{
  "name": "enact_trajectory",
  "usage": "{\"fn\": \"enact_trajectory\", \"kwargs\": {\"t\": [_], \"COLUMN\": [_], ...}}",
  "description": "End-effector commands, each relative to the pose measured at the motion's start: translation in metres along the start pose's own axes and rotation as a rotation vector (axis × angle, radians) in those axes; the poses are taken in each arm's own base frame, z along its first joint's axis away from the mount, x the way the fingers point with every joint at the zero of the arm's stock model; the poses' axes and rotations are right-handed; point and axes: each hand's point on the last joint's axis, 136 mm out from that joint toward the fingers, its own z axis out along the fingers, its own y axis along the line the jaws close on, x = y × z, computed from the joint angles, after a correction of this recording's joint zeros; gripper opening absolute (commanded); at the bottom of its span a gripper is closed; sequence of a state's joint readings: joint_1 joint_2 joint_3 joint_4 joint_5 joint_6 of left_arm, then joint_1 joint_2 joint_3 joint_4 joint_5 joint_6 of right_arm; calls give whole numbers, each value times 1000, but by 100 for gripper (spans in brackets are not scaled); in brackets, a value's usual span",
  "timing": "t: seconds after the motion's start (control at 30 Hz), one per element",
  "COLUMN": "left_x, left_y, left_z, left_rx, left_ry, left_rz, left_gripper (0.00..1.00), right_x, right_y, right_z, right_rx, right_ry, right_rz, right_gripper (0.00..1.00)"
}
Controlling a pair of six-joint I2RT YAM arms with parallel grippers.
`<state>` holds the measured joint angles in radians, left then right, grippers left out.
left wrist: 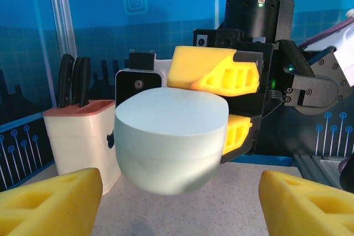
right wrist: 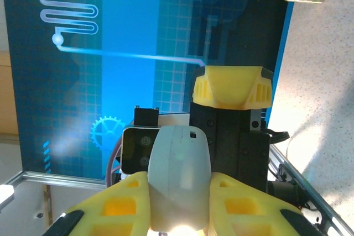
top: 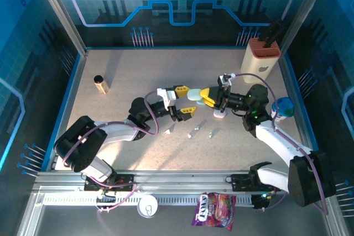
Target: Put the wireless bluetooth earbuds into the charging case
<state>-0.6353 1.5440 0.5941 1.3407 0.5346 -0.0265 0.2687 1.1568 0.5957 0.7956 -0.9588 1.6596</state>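
Observation:
A pale, closed charging case [top: 194, 95] hangs above the table, and my right gripper [top: 204, 96] is shut on it from the right. In the right wrist view the case [right wrist: 180, 175] sits squeezed between the two yellow fingers [right wrist: 110, 208]. My left gripper [top: 184, 101] faces it from the left, open. Its yellow fingers [left wrist: 50, 203] stand wide on either side below the case [left wrist: 171, 136], apart from it. Four small white earbuds [top: 192, 132] lie on the table below the grippers. A second, white-and-pink case [top: 220, 115] rests on the table under the right wrist.
A peach knife block [top: 261, 56] stands at the back right and shows behind the case in the left wrist view [left wrist: 77, 136]. A small dark-capped bottle [top: 99, 84] stands at the left. A blue object [top: 283, 106] sits at the right wall. A candy packet [top: 214, 210] and a round lid [top: 147, 205] lie by the front rail.

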Motion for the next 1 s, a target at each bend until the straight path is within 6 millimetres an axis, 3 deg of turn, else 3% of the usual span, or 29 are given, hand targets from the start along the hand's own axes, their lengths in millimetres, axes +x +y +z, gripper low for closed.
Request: {"fn": "enact_trajectory", "kwargs": {"t": [0.0,0.13,0.43,0.8,0.87,0.97], "left_x": [-17,-18,-20,-18,-17,-13], "left_y": [-5,-7,-7,-10,-11,-10], "left_z": [6,10,16,15,14,14], "left_rx": [43,70,100,112,112,106], "left_ry": [-59,-60,-62,-57,-55,-38], "left_rz": [36,30,-6,-9,-9,-18], "left_gripper": [67,60,55,37,35,34], "right_x": [5,6,9,9,9,8], "right_y": [7,5,-4,-10,-10,-9], "right_z": [-1,1,3,4,3,2], "right_rx": [-27,-27,-1,20,30,66], "right_ry": [17,31,54,56,56,47], "right_rz": [-15,-9,-11,1,-5,-45], "right_gripper": [8,8,8,10,22,50]}}
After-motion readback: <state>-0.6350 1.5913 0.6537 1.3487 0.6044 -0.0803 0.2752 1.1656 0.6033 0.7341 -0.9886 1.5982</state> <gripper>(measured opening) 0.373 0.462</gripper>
